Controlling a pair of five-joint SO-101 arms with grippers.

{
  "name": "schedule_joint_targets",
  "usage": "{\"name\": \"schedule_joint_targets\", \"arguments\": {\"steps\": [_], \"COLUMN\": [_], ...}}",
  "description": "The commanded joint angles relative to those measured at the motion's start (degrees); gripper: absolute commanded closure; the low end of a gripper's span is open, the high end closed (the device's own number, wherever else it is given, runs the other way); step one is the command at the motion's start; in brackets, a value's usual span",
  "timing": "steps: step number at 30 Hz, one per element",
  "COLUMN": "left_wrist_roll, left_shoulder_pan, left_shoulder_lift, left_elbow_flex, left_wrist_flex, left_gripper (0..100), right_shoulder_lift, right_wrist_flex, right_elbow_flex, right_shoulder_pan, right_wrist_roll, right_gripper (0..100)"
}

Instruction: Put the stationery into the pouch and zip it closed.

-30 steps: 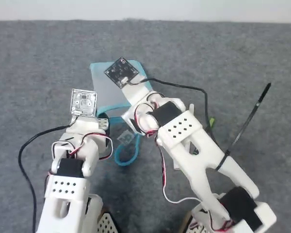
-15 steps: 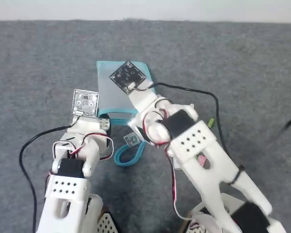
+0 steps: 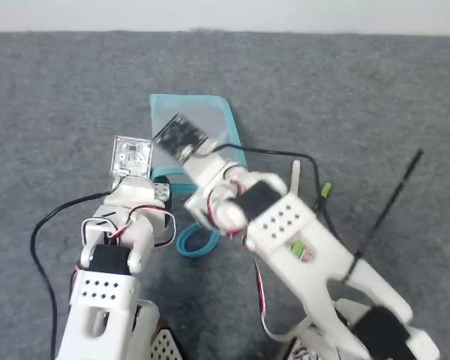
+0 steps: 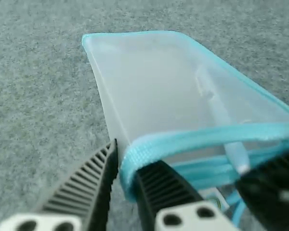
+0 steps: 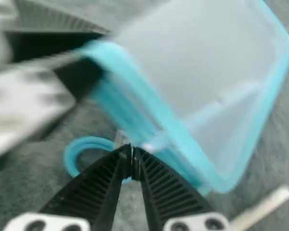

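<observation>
Centrally, the pouch (image 3: pixel 199 120) is laid flat on the grey table (image 3: pixel 60 97), its closed far end turned away from the two arms and its zip edge turned toward them. It is made of translucent material bordered in light blue. Through its wall a slender pale item (image 4: pixel 221 120) is seen lying inside. A light blue loop (image 3: pixel 187 244) is trailed on the table just beyond the zip edge, on the arms' side.

In the left wrist view, one corner of the zip edge is pinched by the left gripper (image 4: pixel 126 161), with the blue border caught between its ribbed fingers (image 4: pixel 159 185) and lifted a little off the table. In the right wrist view, the right gripper (image 5: pixel 131 153) is held at the zip band with its fingers pressed together, tip against tip, just beside the loop (image 5: pixel 72 151). Whether anything thin is caught between them cannot be told. In the high view, the near part of the pouch is covered by the right arm.

Outside the pouch, a pale stick (image 3: pixel 295 176) and a small green piece (image 3: pixel 326 189) are seen on the table close to the right arm. Farther out on that side, a thin black strap (image 3: pixel 394 196) is seen.
</observation>
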Motion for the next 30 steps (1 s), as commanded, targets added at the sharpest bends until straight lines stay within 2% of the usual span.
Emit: {"name": "schedule_joint_targets", "arguments": {"steps": [1, 9, 19, 23, 30], "left_wrist_roll": [0.9, 0.9, 1.0, 1.1, 1.1], "left_shoulder_pan": [0.6, 0.6, 0.6, -1.2, -2.3], "left_shoulder_lift": [-0.4, -0.1, -0.4, -0.4, -0.4], "left_elbow_flex": [-1.0, -1.0, -1.0, -1.0, -1.0], "left_wrist_flex": [-2.3, -2.4, -2.4, -2.5, -2.5], "left_gripper": [99, 99, 99, 99, 99], "right_shoulder_lift": [3.4, 3.3, -11.4, -13.8, -13.8], "right_wrist_flex": [-2.5, 0.7, 18.1, 23.2, 16.9], "right_elbow_flex": [-4.2, -9.1, -8.9, -1.8, 15.9], "right_shoulder_pan": [4.8, 9.6, 10.9, 17.5, 27.8], "right_wrist_roll": [0.3, 0.2, 0.7, 0.2, 1.5], "right_gripper": [99.1, 99.1, 99.0, 99.0, 98.9]}}
